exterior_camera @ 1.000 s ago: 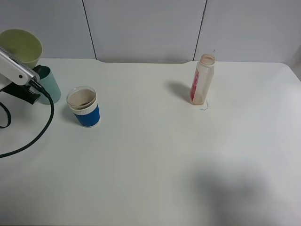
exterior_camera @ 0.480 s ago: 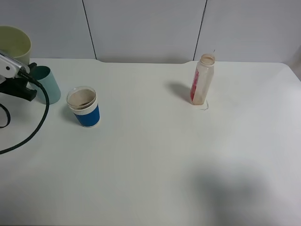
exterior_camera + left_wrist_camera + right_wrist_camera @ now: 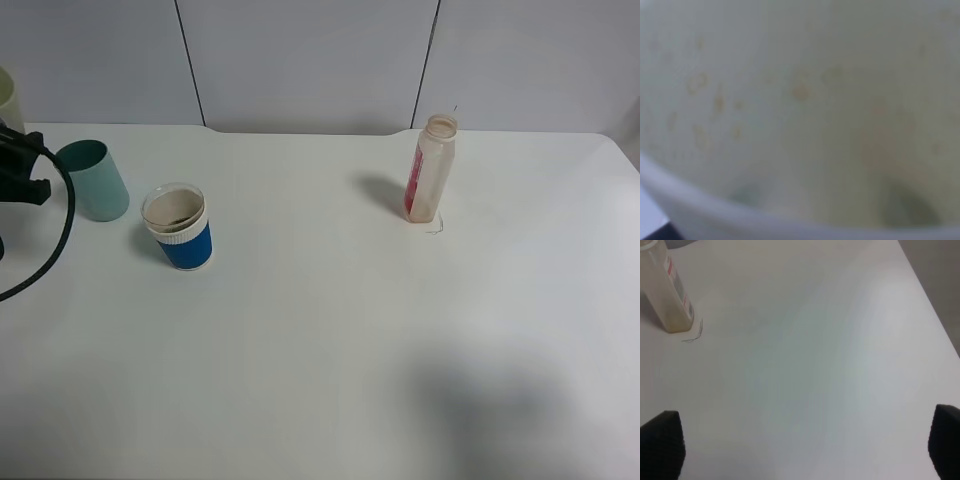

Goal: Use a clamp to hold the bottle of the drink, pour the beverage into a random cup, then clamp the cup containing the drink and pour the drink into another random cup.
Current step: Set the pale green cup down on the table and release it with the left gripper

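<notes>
Tumbler, pale yellow-green point(image 3: 800, 100): clamped in the left gripper, whose jaws are pressed together on it though they stay out of sight. The left wrist view is filled by its inner wall, dotted with brown droplets of beverage point(image 3: 802, 90). From above only a sliver of the tumbler shows at the frame edge, well to the far side of the light teal tumbler point(image 3: 95, 180) from the blue cup point(image 3: 178, 227).

Blue cup: upright just beside the teal tumbler, brown liquid inside. Bottle point(image 3: 431, 170): upright, well apart from the blue cup on the opposite side, with only a thin brown layer left.

Right gripper point(image 3: 800, 450): jaws spread wide and empty, hovering over bare table point(image 3: 330, 340) near the bottle.

Both pours appear done; 2 hazards remain.
1. Setting the tumbler down blind near the table edge could tip it or drop it off the side.
2. The left arm's cable point(image 3: 45, 265) trails close to the teal tumbler and blue cup; a sweep could snag and spill the filled cup.
</notes>
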You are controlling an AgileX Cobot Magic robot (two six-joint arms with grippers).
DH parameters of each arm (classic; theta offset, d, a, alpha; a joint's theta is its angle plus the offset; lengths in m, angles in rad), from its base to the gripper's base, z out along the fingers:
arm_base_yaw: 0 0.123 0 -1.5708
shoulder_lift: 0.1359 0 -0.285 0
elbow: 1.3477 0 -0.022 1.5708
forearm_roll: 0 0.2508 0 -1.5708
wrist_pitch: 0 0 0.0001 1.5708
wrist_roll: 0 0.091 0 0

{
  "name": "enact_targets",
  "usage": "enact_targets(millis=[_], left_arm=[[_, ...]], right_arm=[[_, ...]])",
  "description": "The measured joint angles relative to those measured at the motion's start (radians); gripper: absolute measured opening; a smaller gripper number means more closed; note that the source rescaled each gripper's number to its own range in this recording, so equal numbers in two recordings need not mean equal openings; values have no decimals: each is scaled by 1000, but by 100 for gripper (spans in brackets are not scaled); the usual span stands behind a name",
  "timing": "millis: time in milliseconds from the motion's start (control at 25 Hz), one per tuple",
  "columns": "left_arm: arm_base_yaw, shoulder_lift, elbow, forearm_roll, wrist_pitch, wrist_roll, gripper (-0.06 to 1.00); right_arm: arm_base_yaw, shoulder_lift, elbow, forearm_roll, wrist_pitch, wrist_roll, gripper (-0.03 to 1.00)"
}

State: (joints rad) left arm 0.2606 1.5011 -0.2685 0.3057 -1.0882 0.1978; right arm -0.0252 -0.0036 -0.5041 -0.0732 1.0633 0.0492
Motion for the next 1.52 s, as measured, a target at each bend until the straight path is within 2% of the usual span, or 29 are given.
enact_targets(millis=[320, 560, 800, 1200, 1520], left_arm=[[62, -2, 94, 5, -11, -6, 1], [63, 10, 128, 11, -40, -68, 1], [63, 108, 132, 54, -106, -127, 1], [63, 314, 132, 95, -114, -133, 1], [63, 341, 130, 102, -114, -133, 1]], right_arm=[[0, 0, 0, 0, 0, 0, 98], [0, 0, 0, 0, 0, 0, 98], [0, 0, 0, 0, 0, 0, 98], [0, 0, 0, 0, 0, 0, 98], [0, 0, 0, 0, 0, 0, 98]])
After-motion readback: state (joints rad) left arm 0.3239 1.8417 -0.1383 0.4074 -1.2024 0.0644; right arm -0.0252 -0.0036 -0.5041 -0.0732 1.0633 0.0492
